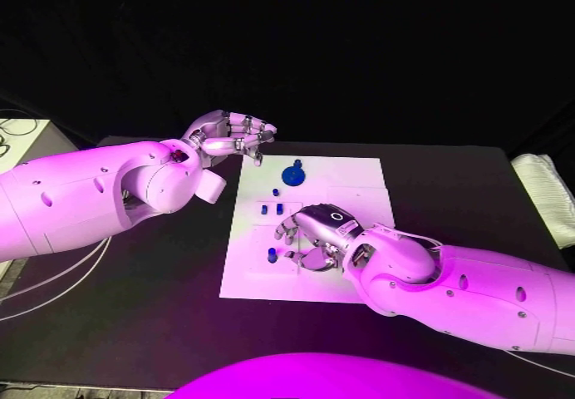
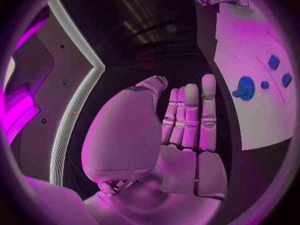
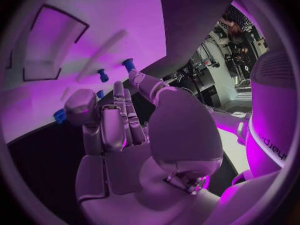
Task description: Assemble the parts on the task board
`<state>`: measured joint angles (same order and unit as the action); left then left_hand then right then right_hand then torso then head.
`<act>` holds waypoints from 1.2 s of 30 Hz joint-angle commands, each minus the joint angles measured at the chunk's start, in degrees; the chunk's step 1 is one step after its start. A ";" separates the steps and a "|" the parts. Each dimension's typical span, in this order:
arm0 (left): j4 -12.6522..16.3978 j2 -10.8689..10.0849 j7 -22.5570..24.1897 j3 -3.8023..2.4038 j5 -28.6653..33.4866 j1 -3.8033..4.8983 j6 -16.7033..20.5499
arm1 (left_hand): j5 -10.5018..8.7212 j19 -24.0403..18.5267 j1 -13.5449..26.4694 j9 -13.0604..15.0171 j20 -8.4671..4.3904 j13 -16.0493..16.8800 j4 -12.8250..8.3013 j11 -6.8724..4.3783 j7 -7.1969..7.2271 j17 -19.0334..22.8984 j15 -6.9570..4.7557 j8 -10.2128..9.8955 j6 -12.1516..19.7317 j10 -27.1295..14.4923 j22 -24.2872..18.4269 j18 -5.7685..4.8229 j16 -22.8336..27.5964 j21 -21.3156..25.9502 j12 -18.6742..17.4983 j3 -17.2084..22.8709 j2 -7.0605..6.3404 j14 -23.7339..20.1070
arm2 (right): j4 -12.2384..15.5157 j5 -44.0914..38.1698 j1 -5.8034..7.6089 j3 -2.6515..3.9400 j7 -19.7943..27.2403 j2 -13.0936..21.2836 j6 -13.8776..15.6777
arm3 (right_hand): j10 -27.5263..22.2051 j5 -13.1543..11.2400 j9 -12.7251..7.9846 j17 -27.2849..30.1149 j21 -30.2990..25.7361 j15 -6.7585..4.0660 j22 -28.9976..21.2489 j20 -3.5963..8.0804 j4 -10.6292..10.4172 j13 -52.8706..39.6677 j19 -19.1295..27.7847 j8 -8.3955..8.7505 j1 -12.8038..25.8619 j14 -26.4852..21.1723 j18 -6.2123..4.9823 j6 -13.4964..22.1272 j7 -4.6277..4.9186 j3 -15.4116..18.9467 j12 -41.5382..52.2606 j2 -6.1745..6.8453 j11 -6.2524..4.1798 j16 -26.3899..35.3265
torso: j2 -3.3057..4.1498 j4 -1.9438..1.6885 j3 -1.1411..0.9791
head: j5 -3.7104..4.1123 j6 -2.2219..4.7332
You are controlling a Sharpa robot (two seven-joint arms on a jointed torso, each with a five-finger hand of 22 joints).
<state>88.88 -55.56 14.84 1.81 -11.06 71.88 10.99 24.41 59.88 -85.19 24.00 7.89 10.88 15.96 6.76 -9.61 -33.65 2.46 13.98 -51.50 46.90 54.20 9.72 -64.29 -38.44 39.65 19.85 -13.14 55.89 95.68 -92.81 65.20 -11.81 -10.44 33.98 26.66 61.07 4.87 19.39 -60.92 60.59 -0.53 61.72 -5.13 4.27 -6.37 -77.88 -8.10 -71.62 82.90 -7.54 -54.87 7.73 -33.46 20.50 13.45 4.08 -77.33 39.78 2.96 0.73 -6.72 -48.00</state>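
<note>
You see two smooth white arms with small dark screw holes; each ends in a silver, segmented left hand [image 1: 230,133] and right hand [image 1: 314,237].

1. The task board [image 1: 360,179] lies at the middle of the table [image 1: 144,283]; a round part [image 1: 292,175] sits on it toward 12 o'clock.
2. Small parts [image 1: 271,209] stand on the board at 9 o'clock of its centre.
3. The right hand [image 1: 314,239] is over the board toward 7 o'clock; the left hand [image 1: 230,133] is above the board's 11 o'clock corner.
</note>
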 commanded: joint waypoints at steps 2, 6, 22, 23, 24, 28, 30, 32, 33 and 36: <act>0.00 0.03 0.37 -0.03 0.22 0.05 -0.63 | -0.17 -0.11 0.10 0.11 0.29 0.10 0.36 0.00 -0.14 -0.08 0.45 0.27 0.44 -0.63 -0.08 0.76 0.30 0.41 -0.24 -0.10 -0.16 -0.16 | 2.56 9.50 1.57 0.67 4.91 4.20 5.76 | 0.11 0.09 0.07 0.08 0.00 0.04 0.03 0.00 -0.39 -0.12 -0.33 0.18 0.95 0.27 0.83 -0.33 0.39 -0.11 0.48 0.35 0.14 -0.21 | -0.18 0.15 -0.02 | 0.52 0.23; -0.05 0.00 0.38 -0.01 -0.01 0.05 -0.53 | -0.19 -0.15 0.19 0.12 0.31 0.12 0.39 0.01 -0.15 -0.11 0.47 0.27 0.53 -0.64 -0.09 0.75 0.36 0.46 -0.24 -0.18 -0.26 -0.23 | 5.09 20.38 3.87 1.11 5.49 9.65 2.88 | 6.24 -0.62 0.48 -6.43 2.96 -0.51 2.98 0.26 -1.54 -2.14 -1.96 -0.55 2.31 2.32 1.43 -1.95 0.20 1.52 4.26 0.86 -0.70 -3.14 | -0.30 0.22 0.05 | 1.87 0.56; -0.07 0.05 0.22 0.49 -1.79 -0.01 0.03 | -0.22 -0.51 1.67 0.39 0.26 0.69 0.58 -0.59 0.22 -0.71 0.13 0.42 0.92 1.88 -0.30 0.80 0.53 1.07 0.64 -1.01 -0.89 -0.11 | 10.96 32.89 6.25 0.56 -7.92 26.85 -6.41 | 24.75 1.32 7.76 -26.32 18.55 -2.52 18.44 2.33 -12.78 -76.39 -8.45 -11.10 5.21 6.55 4.86 -1.55 -2.24 15.75 64.49 -2.29 -3.12 -11.71 | -1.39 0.86 0.07 | 5.01 0.49; -0.06 0.06 0.22 0.52 -1.89 -0.02 0.04 | -0.28 -0.49 1.85 0.41 0.23 0.76 0.59 -0.64 0.24 -0.78 0.09 0.44 0.94 2.09 -0.32 0.80 0.53 1.12 0.72 -1.12 -0.98 -0.05 | 11.11 31.65 6.14 0.49 -9.07 27.16 -6.10 | 24.87 1.37 7.87 -26.78 19.01 -2.52 18.87 2.33 -13.04 -76.67 -8.60 -11.18 5.31 6.64 4.97 -1.48 -2.24 16.05 64.66 -2.22 -3.12 -11.87 | -1.43 0.93 0.05 | 4.97 0.45; -0.05 0.10 0.21 0.55 -2.01 -0.03 0.06 | -0.46 -0.43 2.37 0.47 0.18 0.86 0.63 -0.70 0.28 -0.91 0.03 0.48 0.96 2.30 -0.37 0.80 0.53 1.21 0.75 -1.49 -1.23 0.07 | 11.24 29.87 5.92 0.39 -10.58 27.33 -5.61 | 24.91 1.42 7.99 -27.05 19.35 -2.52 19.20 2.32 -13.39 -76.82 -8.70 -11.26 5.48 6.69 5.04 -1.44 -2.25 16.46 64.72 -2.11 -3.13 -11.97 | -1.45 1.00 0.05 | 4.89 0.41; 0.03 0.20 0.18 0.61 -2.38 -0.07 0.06 | -0.76 -0.33 3.16 0.54 0.14 0.97 0.67 -0.73 0.30 -1.08 0.01 0.52 1.03 2.37 -0.45 0.78 0.54 1.34 0.72 -2.07 -1.47 0.22 | 11.17 26.44 4.58 0.20 -13.86 26.44 -3.74 | 25.04 1.46 8.31 -27.47 19.88 -2.50 19.76 2.30 -14.97 -77.28 -8.80 -11.38 5.95 6.76 5.14 -1.20 -2.30 18.71 64.87 -1.81 -3.14 -12.12 | -1.52 0.97 0.00 | 4.87 0.44; 0.09 0.19 0.16 0.64 -2.56 -0.07 0.05 | -1.18 -0.27 3.51 0.58 0.12 1.05 0.66 -0.77 0.32 -1.18 -0.01 0.54 1.07 2.42 -0.51 0.78 0.56 1.43 0.72 -2.38 -1.52 0.30 | 10.86 25.41 3.85 0.16 -14.85 25.55 -2.71 | 24.96 1.36 8.51 -27.49 19.87 -2.48 19.84 2.27 -16.38 -77.32 -8.74 -11.41 5.85 6.76 5.13 -0.99 -2.30 20.90 64.73 -2.01 -3.12 -12.13 | -1.42 0.89 0.05 | 4.79 0.50; 0.15 0.17 0.16 0.65 -2.71 -0.08 0.07 | -1.87 -0.18 3.93 0.63 0.10 1.17 0.65 -0.81 0.33 -1.32 -0.04 0.58 1.11 2.49 -0.59 0.77 0.61 1.57 0.73 -2.85 -1.57 0.37 | 10.31 24.68 3.26 0.13 -15.70 24.52 -1.81 | 24.97 1.28 8.61 -27.50 19.86 -2.45 19.89 2.25 -17.48 -77.42 -8.71 -11.41 5.64 6.76 5.12 -0.88 -2.28 22.44 64.69 -2.36 -3.14 -12.13 | -1.35 0.85 0.06 | 4.77 0.53; 0.18 0.15 0.15 0.66 -2.77 -0.08 0.09 | -1.87 -0.18 3.93 0.63 0.10 1.17 0.65 -0.81 0.33 -1.32 -0.04 0.58 1.11 2.49 -0.59 0.77 0.61 1.57 0.73 -2.85 -1.57 0.37 | 9.93 24.40 2.99 0.12 -16.13 23.96 -1.45 | 25.00 1.74 8.68 -27.50 19.93 -2.46 20.00 2.23 -18.52 -77.52 -8.71 -11.41 5.65 6.76 5.13 -0.81 -2.28 23.70 64.67 -2.66 -3.10 -12.13 | -1.31 0.80 0.07 | 4.77 0.53; 0.33 0.05 0.15 0.67 -2.94 -0.09 0.15 | -2.63 -0.11 4.52 0.71 0.09 1.33 0.68 -0.88 0.38 -1.48 -0.07 0.65 1.11 2.67 -0.70 0.77 0.70 1.76 0.78 -3.50 -1.56 0.41 | 8.85 23.91 2.28 0.09 -17.07 22.59 -0.52 | 25.03 2.46 8.76 -27.56 20.00 -2.46 20.11 2.23 -19.31 -77.63 -8.72 -11.43 5.26 6.77 5.15 -0.79 -2.29 24.80 64.65 -2.90 -3.11 -12.15 | -1.29 0.69 0.18 | 4.78 0.41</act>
<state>88.97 -55.53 14.73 2.51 -13.21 71.80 11.17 22.15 59.68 -81.33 24.63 8.09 12.16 16.58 5.83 -9.21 -35.05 2.46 14.45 -50.69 49.28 53.55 9.72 -63.84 -37.07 40.09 16.66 -14.72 55.90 104.88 -65.83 67.71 -11.71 -24.28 56.82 24.16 83.82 7.21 28.11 -74.97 80.35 -2.49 74.95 -2.88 -15.14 -74.96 -83.61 -19.28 -66.44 84.02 -3.04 -55.87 5.52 -8.78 85.01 11.08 0.99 -89.10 38.40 3.79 0.79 -1.92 -47.48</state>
